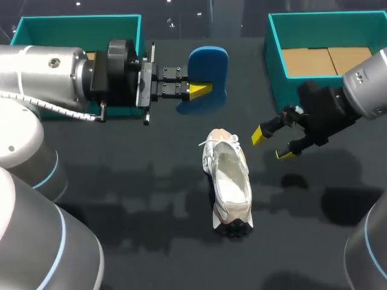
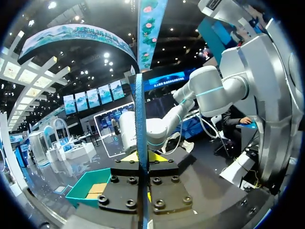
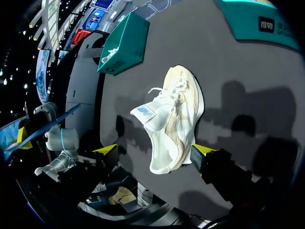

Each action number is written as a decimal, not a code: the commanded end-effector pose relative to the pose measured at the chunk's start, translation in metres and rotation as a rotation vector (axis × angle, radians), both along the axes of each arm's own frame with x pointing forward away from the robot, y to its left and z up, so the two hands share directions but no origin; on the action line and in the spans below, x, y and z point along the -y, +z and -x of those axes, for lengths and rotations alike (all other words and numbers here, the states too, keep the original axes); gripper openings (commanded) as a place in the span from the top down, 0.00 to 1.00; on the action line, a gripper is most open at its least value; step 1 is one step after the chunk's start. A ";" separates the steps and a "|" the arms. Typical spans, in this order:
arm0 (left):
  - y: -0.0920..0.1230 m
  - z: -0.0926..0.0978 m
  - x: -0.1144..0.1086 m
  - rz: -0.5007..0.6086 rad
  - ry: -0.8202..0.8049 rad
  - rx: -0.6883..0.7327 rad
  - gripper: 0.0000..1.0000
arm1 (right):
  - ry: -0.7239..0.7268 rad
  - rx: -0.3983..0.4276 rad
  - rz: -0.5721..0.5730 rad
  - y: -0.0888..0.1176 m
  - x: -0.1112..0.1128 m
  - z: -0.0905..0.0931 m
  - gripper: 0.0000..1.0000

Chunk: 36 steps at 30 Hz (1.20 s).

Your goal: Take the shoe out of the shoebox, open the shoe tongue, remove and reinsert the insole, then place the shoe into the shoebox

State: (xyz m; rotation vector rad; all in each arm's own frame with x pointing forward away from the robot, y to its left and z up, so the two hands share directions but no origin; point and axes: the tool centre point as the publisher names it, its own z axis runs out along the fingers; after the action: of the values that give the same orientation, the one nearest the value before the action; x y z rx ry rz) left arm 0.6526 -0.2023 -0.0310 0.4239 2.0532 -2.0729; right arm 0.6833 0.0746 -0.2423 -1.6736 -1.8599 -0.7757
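The shoe [image 1: 228, 187] lies on its sole near the middle of the desk [image 1: 121, 181], lengthwise between the far and near edges, opening up. Its tongue [image 3: 145, 113] is folded out, and the inside looks bare. We judge it light and soft in the upper and stiffer in the sole. It should slide easily on the dark top, so a pinch on the heel collar or the side wall of the opening would hold better than a push from one side.

The insole [image 1: 207, 69] is out of the shoe, held upright in the air over the far half of the desk. Our left tool [image 1: 199, 90] is clamped on its lower edge, one finger on each face. It is thin foam that will bend, so we would lead it in end first and press it flat afterwards.

Our right tool [image 1: 272, 144] hovers just beside the shoe on the right, fingers apart and holding nothing. It could steady the shoe there.

The shoebox [image 1: 275, 54] sits at the far right corner, the other teal box [image 1: 78, 23] at the far left
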 end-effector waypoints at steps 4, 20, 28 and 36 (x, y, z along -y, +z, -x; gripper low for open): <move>-0.004 -0.010 0.000 -0.050 -0.051 0.213 1.00 | -0.022 -0.011 -0.001 0.004 -0.002 -0.002 0.00; -0.045 -0.038 -0.003 -0.030 0.089 0.834 1.00 | -0.124 -0.043 -0.258 0.054 0.004 -0.043 0.00; -0.045 -0.038 -0.003 -0.030 0.089 0.834 1.00 | -0.140 -0.054 -0.264 0.055 0.003 -0.046 0.00; -0.054 -0.036 -0.002 -0.042 0.090 0.921 1.00 | -0.151 -0.054 -0.285 0.056 0.005 -0.048 0.00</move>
State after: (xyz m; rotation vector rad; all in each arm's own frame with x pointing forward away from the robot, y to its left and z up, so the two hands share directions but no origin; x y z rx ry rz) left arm 0.6924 -0.2006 -0.0773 1.0038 1.5344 -1.4093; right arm 0.7314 0.0705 -0.1865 -1.6450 -1.5358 -0.9794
